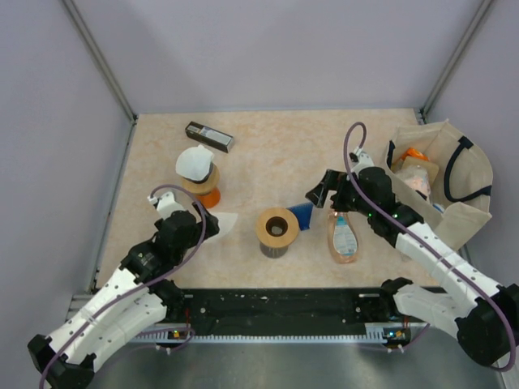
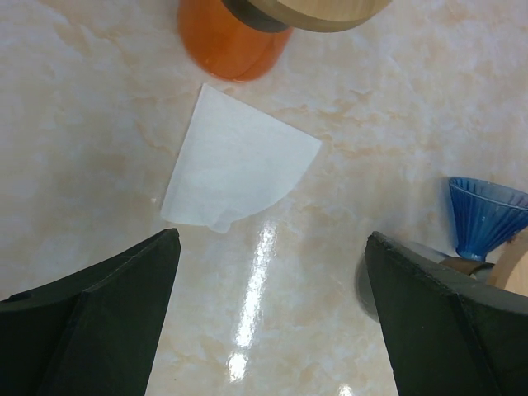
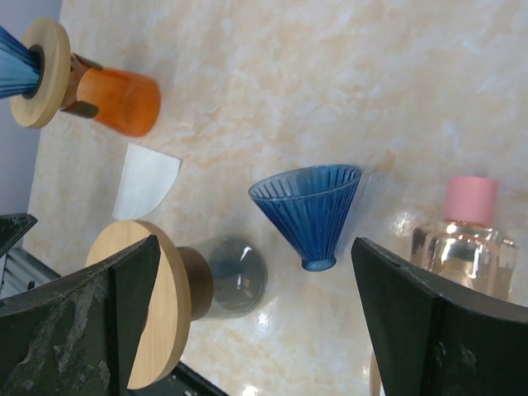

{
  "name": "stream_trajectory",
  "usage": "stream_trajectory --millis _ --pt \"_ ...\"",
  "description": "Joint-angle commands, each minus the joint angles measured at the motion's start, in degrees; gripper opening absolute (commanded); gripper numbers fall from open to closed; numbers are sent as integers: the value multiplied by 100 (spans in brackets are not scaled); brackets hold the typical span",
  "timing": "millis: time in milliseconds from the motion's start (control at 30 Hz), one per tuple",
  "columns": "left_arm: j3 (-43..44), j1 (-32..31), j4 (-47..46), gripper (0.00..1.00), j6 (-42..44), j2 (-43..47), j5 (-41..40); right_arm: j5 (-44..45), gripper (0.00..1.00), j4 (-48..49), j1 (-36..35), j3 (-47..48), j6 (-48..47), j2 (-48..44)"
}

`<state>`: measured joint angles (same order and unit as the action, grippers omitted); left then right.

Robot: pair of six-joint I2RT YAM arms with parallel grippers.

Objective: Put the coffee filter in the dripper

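We look down on a beige marbled table (image 1: 276, 154) closed in by pale lilac walls. Two white and black arms reach in from the near edge.

At the far right stands an open canvas tote bag (image 1: 464, 212) with dark handles and packaged goods inside. Just left of it, a clear soap bottle (image 1: 344, 235) with a pink cap lies flat.

The right gripper (image 1: 318, 193) hovers above the table with its fingers spread wide and nothing between them. The left gripper (image 1: 207, 225) is also wide open and empty, low over the table at the left.

Near the centre stands a glass vessel with a round wooden top (image 1: 276, 229). At the back left is an orange glass vessel (image 1: 209, 194) with a wooden collar, and a white paper cone sits on top of it. Behind that lies a small black box (image 1: 209, 136).

The blue ribbed dripper (image 3: 312, 210) lies on its side between the wooden-topped vessel and the soap bottle, below the right gripper.

The white coffee filter (image 2: 235, 161), folded into a fan shape, lies flat on the table just beyond the left gripper's fingers, near the orange vessel and well apart from the dripper.
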<state>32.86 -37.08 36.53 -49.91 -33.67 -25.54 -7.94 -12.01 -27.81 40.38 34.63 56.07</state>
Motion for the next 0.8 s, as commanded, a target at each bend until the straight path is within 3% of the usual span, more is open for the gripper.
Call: stream_trajectory --millis 0,200,467,767 --pt "45 95 152 99 -282 -157 -469 179 99 -3 127 549 -527 228" --pt "-8 481 100 99 -326 -403 -242 109 99 6 118 910 -738 606" --pt "-298 1571 -471 99 -116 -763 962 -155 99 138 127 1182 -818 1177" --pt "-395 2029 -639 99 69 -1273 1174 -549 99 550 136 1604 -739 1994"
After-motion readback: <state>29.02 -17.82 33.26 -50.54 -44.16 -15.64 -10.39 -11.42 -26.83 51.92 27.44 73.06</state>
